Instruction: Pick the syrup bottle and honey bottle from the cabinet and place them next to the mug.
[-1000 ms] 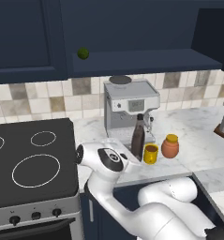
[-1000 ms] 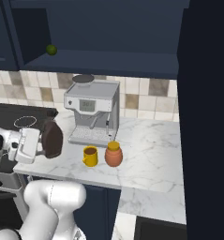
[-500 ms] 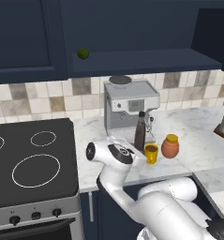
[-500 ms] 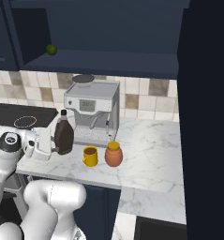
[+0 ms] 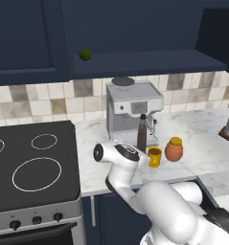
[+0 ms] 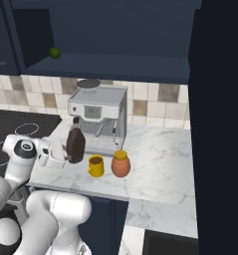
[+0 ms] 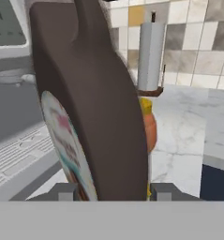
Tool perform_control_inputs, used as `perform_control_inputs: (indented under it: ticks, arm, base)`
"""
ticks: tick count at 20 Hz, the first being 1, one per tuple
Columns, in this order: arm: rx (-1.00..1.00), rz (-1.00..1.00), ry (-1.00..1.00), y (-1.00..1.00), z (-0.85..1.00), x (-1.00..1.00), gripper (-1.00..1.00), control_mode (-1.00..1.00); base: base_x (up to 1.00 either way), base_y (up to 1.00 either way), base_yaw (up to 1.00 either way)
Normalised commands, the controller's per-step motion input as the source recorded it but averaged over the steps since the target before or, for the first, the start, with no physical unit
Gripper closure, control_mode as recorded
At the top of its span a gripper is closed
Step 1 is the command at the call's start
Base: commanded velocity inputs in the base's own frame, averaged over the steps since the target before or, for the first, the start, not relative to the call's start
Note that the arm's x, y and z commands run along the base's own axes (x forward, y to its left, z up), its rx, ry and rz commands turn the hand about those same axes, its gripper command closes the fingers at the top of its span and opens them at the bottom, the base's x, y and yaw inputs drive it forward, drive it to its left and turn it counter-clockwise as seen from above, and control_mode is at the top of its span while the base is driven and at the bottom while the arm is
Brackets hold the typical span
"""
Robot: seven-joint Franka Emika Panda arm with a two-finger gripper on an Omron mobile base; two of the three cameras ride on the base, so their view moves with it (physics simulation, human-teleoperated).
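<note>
Syrup bottle (image 6: 75, 145) upright — pinched btwn jaws of gripper (image 6: 59, 157), just left of mug (image 6: 95, 166); honey bottle (image 6: 120, 164) on mug's right — on counter (image 6: 160, 164).

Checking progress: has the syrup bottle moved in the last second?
Yes. In the right base view, the syrup bottle has travelled right, closer to the mug before the coffee machine.

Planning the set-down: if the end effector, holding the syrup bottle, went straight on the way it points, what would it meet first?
Probably the yellow mug, just ahead of the syrup bottle the end effector holds, with the honey bottle right behind it; depth is uncertain.
</note>
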Motion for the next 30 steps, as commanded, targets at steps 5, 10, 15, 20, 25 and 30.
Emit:
perform_control_inputs:
  ticks: [5, 10, 15, 20, 25, 30]
  arm:
    - [0.0, 0.01, 0.07, 0.0, -0.38, 0.35, 1.0, -1.0]
    - [0.0, 0.01, 0.02, 0.06, -0.33, 0.22, 1.0, -1.0]
    - [-0.01, 0.01, 0.0, 0.25, -0.19, 0.07, 1.0, -1.0]
    - [-0.01, 0.0, -0.05, 0.07, -0.22, 0.02, 1.0, -1.0]
    - [0.0, 0.0, -0.15, 0.0, -0.22, 0.0, 1.0, -1.0]
    - [0.0, 0.0, -0.13, 0.0, -0.25, 0.0, 1.0, -1.0]
  base:
    - [0.0, 0.0, 0.0]
    - [0.0, 0.0, 0.0]
    - [0.0, 0.0, 0.0]
    - [0.0, 0.0, 0.0]
    - [0.0, 0.0, 0.0]
    - [0.0, 0.0, 0.0]
